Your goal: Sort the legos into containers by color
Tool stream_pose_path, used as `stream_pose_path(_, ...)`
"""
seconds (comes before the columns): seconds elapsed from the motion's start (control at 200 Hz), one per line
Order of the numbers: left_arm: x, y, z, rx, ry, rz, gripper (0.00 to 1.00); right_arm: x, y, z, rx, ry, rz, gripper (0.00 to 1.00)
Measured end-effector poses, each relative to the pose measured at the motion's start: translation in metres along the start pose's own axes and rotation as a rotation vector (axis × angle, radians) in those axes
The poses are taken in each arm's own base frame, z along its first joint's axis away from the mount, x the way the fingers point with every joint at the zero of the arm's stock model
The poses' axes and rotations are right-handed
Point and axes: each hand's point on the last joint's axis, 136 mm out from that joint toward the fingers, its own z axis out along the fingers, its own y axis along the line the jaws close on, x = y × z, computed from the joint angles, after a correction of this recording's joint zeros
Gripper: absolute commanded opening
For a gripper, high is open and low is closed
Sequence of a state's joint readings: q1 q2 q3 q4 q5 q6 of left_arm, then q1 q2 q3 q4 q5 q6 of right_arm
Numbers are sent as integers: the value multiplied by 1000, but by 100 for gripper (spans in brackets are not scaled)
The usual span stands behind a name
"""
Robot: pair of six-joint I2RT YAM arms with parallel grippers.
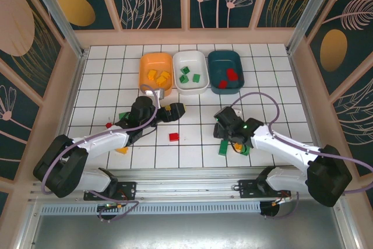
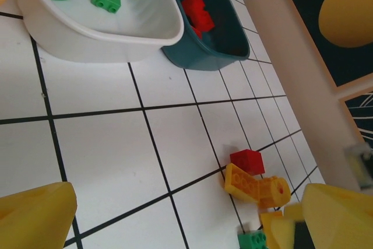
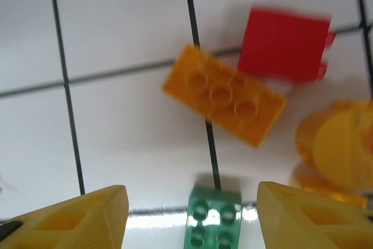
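Two black arm bases point(image 1: 119, 190) sat closest, bolted along the near edge of the white tiled table point(image 1: 192, 155). From above, the left gripper point(image 1: 163, 103) reached out just below the shallow orange plastic tub point(image 1: 143, 62). Its jaws stood wide apart with nothing in them. The right gripper point(image 1: 228, 129) hung low over the tiles, and two loose green bricks point(image 1: 223, 147) lay by it.

At the far side, three tubs sat close together in a row. The orange tub held yellow-orange bricks point(image 1: 157, 76). The shallow white plastic tub point(image 1: 177, 62) held green bricks point(image 1: 189, 76). The shallow dark teal plastic tub point(image 1: 213, 65) held red bricks point(image 1: 231, 76). A lone red brick point(image 1: 173, 137) lay on the tiles between the two arms.

From the left wrist, the two yellow fingers point(image 2: 35, 217) sat at the bottom corners, open, with bare tile between them. The white tub point(image 2: 105, 51) and the teal tub point(image 2: 198, 56) stood ahead, side by side. Lower right, a square red brick point(image 2: 247, 160), a long yellow-orange brick point(image 2: 243, 182) and a round orange piece point(image 2: 274, 192) lay bunched together. A small green brick point(image 2: 252, 240) lay just below them.

From the right wrist, the yellow fingers point(image 3: 76, 220) were apart and gripped nothing. The small green brick point(image 3: 214, 217) lay on the table between them, touching neither. Past it lay the long yellow-orange brick point(image 3: 224, 103), bumps up. The square red brick point(image 3: 285, 45), blurry, sat just beside its far end. The round orange piece point(image 3: 341, 150) was off to the right.
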State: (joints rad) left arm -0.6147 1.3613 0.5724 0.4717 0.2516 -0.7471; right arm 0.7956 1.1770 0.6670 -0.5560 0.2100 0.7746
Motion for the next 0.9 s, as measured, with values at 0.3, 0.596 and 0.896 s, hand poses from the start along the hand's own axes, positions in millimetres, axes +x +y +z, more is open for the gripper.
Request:
stream_pose_path(0.3, -2, 5, 0, -27, -13, 4, 99, 53, -7, 12, 5, 138, 45, 54)
stream_pose_path(0.596, -4, 6, 4, -33, -12, 2, 99, 65, -12, 19, 27, 162, 47, 34)
stream_pose_path(0.896, -25, 22, -16, -175, -119, -17, 99, 22, 17, 8, 3, 29, -47, 21)
